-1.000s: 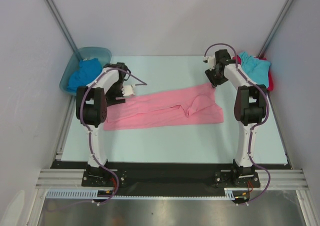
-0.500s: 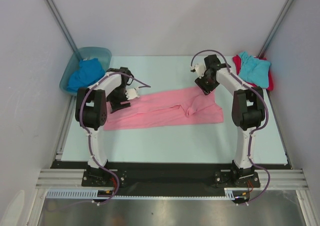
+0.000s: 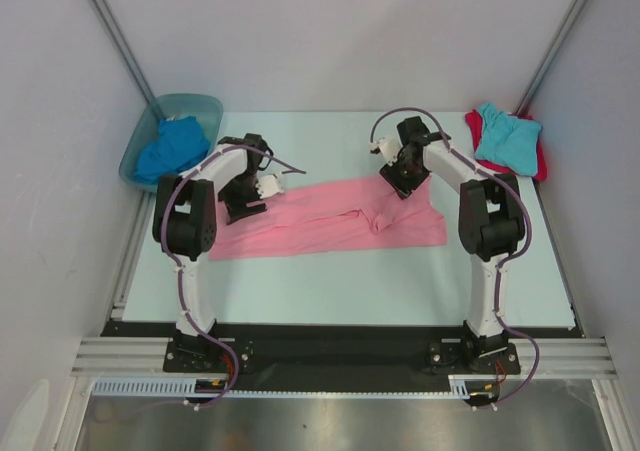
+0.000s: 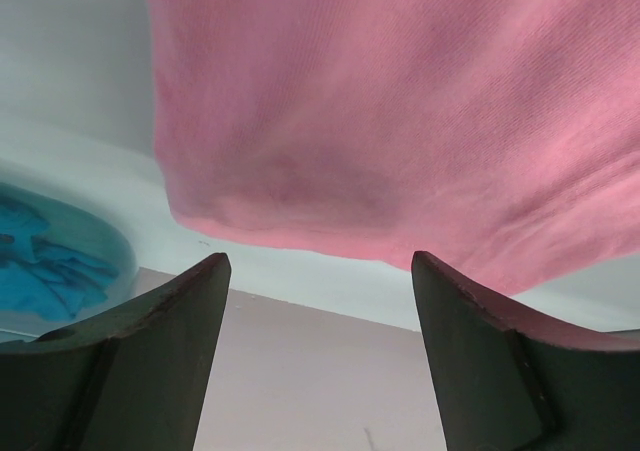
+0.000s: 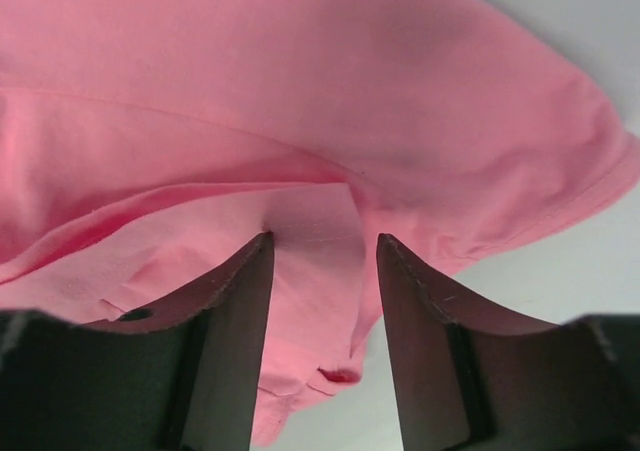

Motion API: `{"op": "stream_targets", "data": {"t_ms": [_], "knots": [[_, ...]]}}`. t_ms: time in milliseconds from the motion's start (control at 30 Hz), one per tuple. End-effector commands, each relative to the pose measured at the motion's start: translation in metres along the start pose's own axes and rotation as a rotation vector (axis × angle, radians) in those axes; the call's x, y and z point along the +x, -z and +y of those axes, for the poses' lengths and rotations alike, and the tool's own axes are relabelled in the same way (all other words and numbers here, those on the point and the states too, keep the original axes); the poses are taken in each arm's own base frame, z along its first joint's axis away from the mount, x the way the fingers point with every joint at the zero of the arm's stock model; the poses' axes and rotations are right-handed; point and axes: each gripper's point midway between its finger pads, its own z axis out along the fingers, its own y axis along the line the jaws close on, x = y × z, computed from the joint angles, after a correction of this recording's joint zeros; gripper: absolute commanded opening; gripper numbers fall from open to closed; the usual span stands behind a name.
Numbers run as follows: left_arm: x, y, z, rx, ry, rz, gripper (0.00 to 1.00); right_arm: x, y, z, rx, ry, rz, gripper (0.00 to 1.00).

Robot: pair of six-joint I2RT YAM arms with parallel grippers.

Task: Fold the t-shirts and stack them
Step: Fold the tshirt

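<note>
Risk: left gripper (image 4: 318,271) and right gripper (image 5: 325,251) hang spread over the soft pink cloth t-shirt (image 3: 310,226), pinching nothing; closing on its bunched folds could snag extra layers.

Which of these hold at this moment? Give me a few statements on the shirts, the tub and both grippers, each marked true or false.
1. The pink t-shirt lies spread out on the table. True.
2. The royal blue t-shirt lies on top of the red t-shirt. False: it sits in the tub at the far left. The turquoise t-shirt is the one on the red.
3. The left gripper is shut on the pink t-shirt. False: it is open at the shirt's left end, with nothing between its fingers.
4. The right gripper is open over the right part of the pink t-shirt. True.
</note>
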Motion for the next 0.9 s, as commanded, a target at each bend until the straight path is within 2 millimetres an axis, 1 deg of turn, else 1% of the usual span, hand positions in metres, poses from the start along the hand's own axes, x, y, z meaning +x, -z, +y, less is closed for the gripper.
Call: {"op": "stream_targets", "data": {"t_ms": [0, 33, 100, 200, 233, 267, 400, 500, 533, 600, 633, 767, 867], "knots": [[-0.005, 0.013, 0.001, -0.027, 0.028, -0.049, 0.79, 0.011, -0.001, 0.009, -0.032, -0.021, 0.019, 0.50], [-0.006, 0.013, 0.002, -0.027, 0.028, -0.049, 0.79, 0.012, -0.001, 0.009, -0.031, -0.026, 0.017, 0.47], [-0.007, 0.013, 0.001, -0.029, 0.025, -0.049, 0.79, 0.014, 0.000, 0.009, -0.028, -0.041, 0.015, 0.47], [-0.010, 0.015, -0.001, -0.029, 0.017, -0.057, 0.78, 0.020, 0.002, 0.004, -0.021, -0.073, 0.011, 0.43], [-0.011, 0.015, -0.001, -0.029, 0.017, -0.057, 0.78, 0.021, 0.004, 0.004, -0.021, -0.079, 0.007, 0.42], [-0.011, 0.016, -0.001, -0.029, 0.014, -0.057, 0.79, 0.023, 0.004, 0.003, -0.018, -0.084, 0.009, 0.38], [-0.015, 0.016, -0.004, -0.028, 0.005, -0.060, 0.79, 0.022, 0.008, -0.004, 0.006, -0.104, -0.008, 0.33], [-0.017, 0.016, -0.005, -0.026, 0.002, -0.059, 0.78, 0.019, 0.012, -0.006, 0.015, -0.104, -0.017, 0.23], [-0.017, 0.016, -0.006, -0.026, -0.001, -0.059, 0.79, 0.019, 0.013, -0.006, 0.015, -0.103, -0.021, 0.17], [-0.020, 0.015, -0.007, -0.023, -0.005, -0.058, 0.78, 0.015, 0.018, -0.009, 0.027, -0.103, -0.033, 0.08], [-0.020, 0.015, -0.008, -0.021, -0.005, -0.059, 0.78, 0.013, 0.019, -0.009, 0.027, -0.099, -0.038, 0.00], [-0.024, 0.014, -0.010, -0.017, -0.008, -0.062, 0.79, 0.009, 0.028, -0.010, 0.040, -0.093, -0.057, 0.00], [-0.025, 0.012, -0.013, -0.011, -0.014, -0.060, 0.78, 0.005, 0.036, -0.007, 0.034, -0.084, -0.071, 0.00]]}}
